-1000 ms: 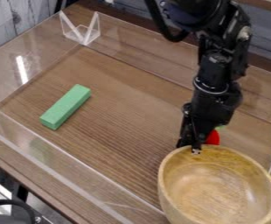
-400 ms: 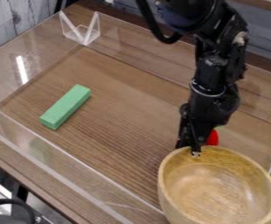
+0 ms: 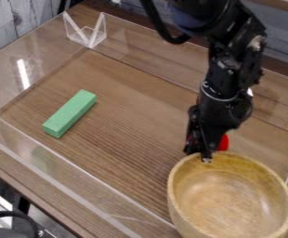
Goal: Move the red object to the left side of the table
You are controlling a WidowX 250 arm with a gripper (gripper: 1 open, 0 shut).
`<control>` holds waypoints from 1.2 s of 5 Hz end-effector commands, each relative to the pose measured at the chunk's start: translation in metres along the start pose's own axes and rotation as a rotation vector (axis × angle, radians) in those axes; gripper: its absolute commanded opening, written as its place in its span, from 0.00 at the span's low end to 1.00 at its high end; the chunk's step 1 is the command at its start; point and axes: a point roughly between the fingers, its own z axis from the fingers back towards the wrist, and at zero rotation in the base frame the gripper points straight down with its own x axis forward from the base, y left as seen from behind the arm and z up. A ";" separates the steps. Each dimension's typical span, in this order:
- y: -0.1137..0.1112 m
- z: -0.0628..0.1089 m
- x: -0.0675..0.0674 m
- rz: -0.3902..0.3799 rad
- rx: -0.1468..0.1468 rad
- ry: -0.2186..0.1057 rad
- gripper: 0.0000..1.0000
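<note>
At the far left, a low clear acrylic wall (image 3: 22, 74) bordered the brown wood-grain tabletop (image 3: 128, 102), and a second clear panel ran along the near edge. A small folded piece of clear plastic (image 3: 87, 31) stood at the back left corner. On the left half of the tabletop lay 1 green rectangular block (image 3: 69, 112), flat, its long side running diagonally from near left to far right, well apart from everything else.

Right of centre, the black robot arm (image 3: 229, 65) reached down from the top of the view, its forearm steeply tilted. The tool (image 3: 203, 149) hung at its lower end, at the far rim of the wooden bowl, with its jaws straddling the rim. The red object (image 3: 221, 142) showed only as a small red patch just right of the tool's tip, mostly hidden by the black fingers; whether the tool actually pinched it, or merely sat beside it, could not be told. It was on the right half of the tabletop, close to the bowl's far rim.

At the lower right, the round wooden bowl (image 3: 184, 177) sat upright on the tabletop, partly cut off by the frame edge.
</note>
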 end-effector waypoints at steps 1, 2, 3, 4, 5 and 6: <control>0.021 0.024 0.004 0.015 0.065 -0.031 0.00; 0.021 0.018 0.004 0.013 0.060 -0.032 0.00; 0.018 0.013 0.006 -0.001 0.047 -0.044 0.00; 0.014 0.007 0.008 -0.011 0.035 -0.055 0.00; 0.012 0.003 0.009 -0.018 0.027 -0.061 0.00; 0.010 0.000 0.010 -0.023 0.021 -0.066 0.00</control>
